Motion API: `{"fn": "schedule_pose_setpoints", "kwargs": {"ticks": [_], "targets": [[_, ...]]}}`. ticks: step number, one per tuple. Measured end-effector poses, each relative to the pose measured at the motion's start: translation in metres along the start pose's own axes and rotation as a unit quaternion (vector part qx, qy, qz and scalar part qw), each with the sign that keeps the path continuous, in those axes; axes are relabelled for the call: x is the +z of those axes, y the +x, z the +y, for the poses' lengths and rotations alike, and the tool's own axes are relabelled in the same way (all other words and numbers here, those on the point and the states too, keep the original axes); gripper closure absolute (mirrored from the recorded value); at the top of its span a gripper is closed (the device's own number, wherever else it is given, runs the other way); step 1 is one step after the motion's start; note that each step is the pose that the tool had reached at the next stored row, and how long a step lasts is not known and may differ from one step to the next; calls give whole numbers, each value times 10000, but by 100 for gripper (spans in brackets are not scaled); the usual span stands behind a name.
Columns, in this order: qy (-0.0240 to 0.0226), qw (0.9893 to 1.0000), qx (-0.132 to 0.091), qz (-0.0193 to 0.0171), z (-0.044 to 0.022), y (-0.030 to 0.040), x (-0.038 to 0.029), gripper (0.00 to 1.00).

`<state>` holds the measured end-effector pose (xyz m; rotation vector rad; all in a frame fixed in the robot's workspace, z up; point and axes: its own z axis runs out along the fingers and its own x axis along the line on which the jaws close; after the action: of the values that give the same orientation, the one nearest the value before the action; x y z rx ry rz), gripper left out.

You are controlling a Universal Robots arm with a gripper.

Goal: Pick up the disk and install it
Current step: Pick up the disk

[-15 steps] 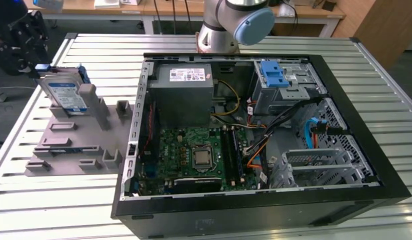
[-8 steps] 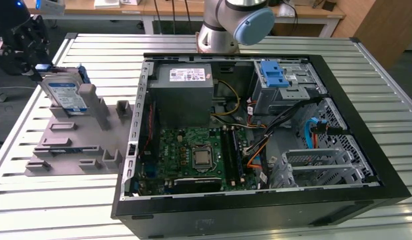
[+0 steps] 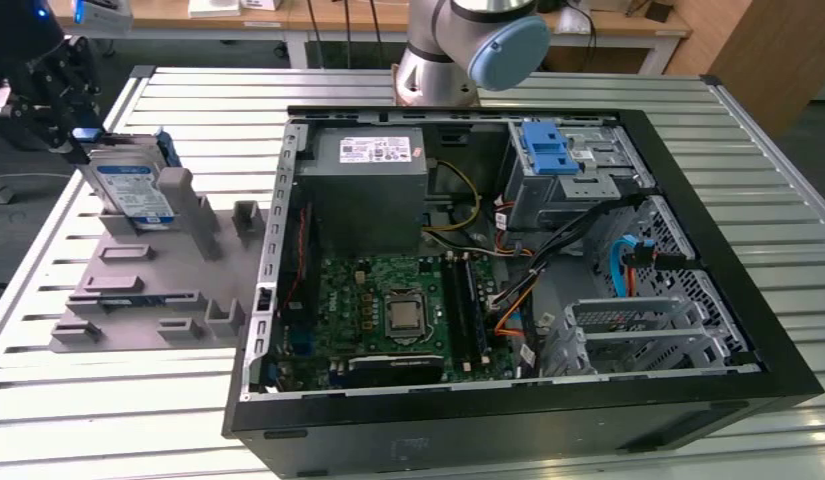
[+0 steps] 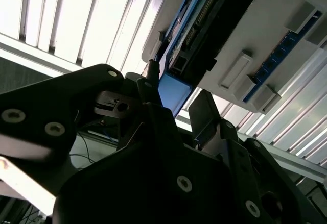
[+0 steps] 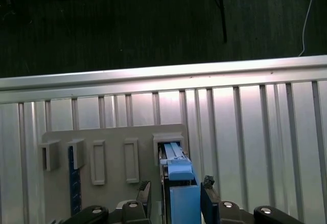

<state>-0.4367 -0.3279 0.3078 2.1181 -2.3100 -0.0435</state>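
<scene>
Black two-finger gripper (image 5: 176, 184) nearest, jaws apart astride the silver-grey, blue-railed hard disk (image 3: 135, 190), which stands in the grey plastic slotted holder (image 3: 145, 300). Not lifted; installation in the open black computer case (image 3: 519, 425) outstanding.

disk (image 3: 135, 190): showing silver-grey, carrying a blue-and-white label and blue rails
holder (image 3: 159, 295): showing plain grey
table (image 3: 119, 420): gleaming silver in ribbed stripes
case (image 3: 519, 425): showing black
board (image 3: 385, 295): showing green
latch (image 3: 548, 148): showing blue
power supply (image 3: 365, 195): showing grey, wearing a white label

silver-grey disk (image 3: 135, 190) with blue side rails, upright, slotted in grey holder (image 3: 145, 300)
</scene>
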Motion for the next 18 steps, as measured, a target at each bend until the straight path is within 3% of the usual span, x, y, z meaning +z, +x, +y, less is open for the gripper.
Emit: {"fn": "schedule_pose_setpoints", "kwargs": {"ticks": [11,18], "targets": [[2,10000,-42,1,13,3,121,49],[2,10000,-97,3,14,3,135,49]]}}
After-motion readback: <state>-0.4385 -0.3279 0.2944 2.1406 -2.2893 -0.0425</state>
